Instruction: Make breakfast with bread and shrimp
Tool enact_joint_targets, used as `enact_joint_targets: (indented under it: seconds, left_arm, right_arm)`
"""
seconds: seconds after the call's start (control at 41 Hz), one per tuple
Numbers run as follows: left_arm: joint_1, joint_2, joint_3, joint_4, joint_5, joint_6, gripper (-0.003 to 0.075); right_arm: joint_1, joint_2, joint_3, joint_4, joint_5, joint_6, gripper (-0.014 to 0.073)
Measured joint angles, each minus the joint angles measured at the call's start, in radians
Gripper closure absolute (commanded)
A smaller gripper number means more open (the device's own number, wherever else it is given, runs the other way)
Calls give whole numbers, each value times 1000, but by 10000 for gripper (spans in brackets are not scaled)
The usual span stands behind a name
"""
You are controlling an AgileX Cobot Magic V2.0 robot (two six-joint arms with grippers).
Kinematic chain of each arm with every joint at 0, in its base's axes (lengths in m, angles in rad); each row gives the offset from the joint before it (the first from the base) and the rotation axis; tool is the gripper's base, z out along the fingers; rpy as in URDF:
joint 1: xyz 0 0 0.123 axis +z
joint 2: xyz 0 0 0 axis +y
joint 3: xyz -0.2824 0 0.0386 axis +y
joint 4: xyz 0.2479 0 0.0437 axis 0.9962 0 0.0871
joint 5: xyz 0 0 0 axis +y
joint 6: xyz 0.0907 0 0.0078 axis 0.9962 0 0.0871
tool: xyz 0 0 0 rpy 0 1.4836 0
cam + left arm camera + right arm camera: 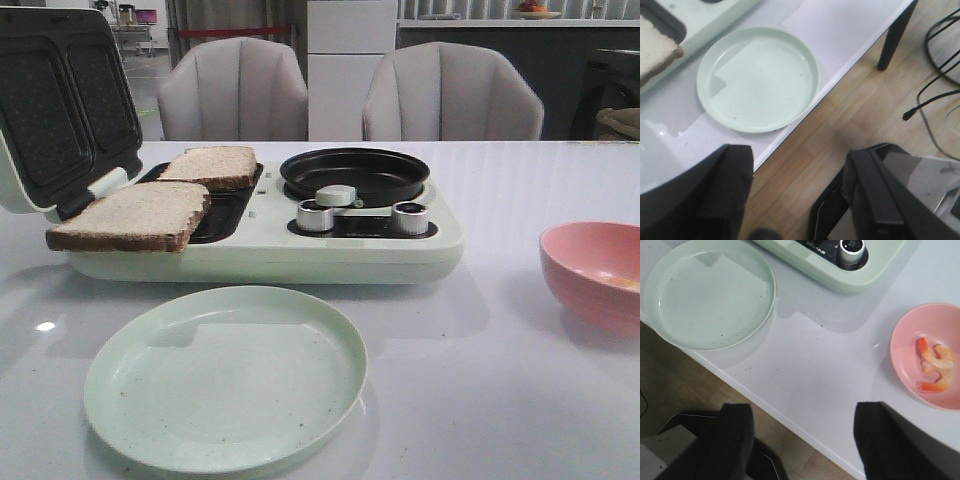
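Two slices of bread lie on the open sandwich maker: the near slice (135,217) overhangs its front left edge, the far slice (213,166) lies behind it. A corner of one slice (655,50) shows in the left wrist view. A few orange and whitish shrimp (936,365) lie in a pink bowl (905,340) at the table's right (590,270). My left gripper (800,165) is open and empty, over the table's front edge and the floor. My right gripper (802,412) is open and empty above the table's front edge. Neither gripper shows in the front view.
An empty pale green plate (226,375) sits at the front, seen also in the left wrist view (758,79) and right wrist view (707,292). The pale green cooker (350,250) has a black round pan (355,174) and two knobs (410,217). Its lid (60,100) stands open at the left.
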Motion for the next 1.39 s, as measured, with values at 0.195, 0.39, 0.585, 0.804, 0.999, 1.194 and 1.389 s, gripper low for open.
enact_joint_targets:
  seconds: [0.195, 0.39, 0.585, 0.804, 0.999, 1.194, 1.389]
  left_arm:
    - [10, 146, -100, 100, 146, 2, 265]
    - [204, 267, -169, 124, 150, 13, 265]
    - [570, 302, -195, 19, 150, 151, 329]
    - [1030, 301, -195, -341, 103, 480, 550]
    - [1366, 326, -207, -627, 23, 684, 621]
    - [1541, 465, -269, -839, -60, 792, 621]
    - [1563, 663, -368, -908, -218, 809, 621]
  right_arm:
    - [0, -2, 2, 0, 3, 0, 67]
    - [0, -2, 5, 0, 5, 0, 67]
    - [0, -2, 5, 0, 5, 0, 67]
    - [0, -2, 5, 0, 5, 0, 67]
    - [0, -2, 5, 0, 5, 0, 67]
    - [0, -2, 5, 0, 5, 2, 67]
    - [0, -2, 5, 0, 5, 2, 67]
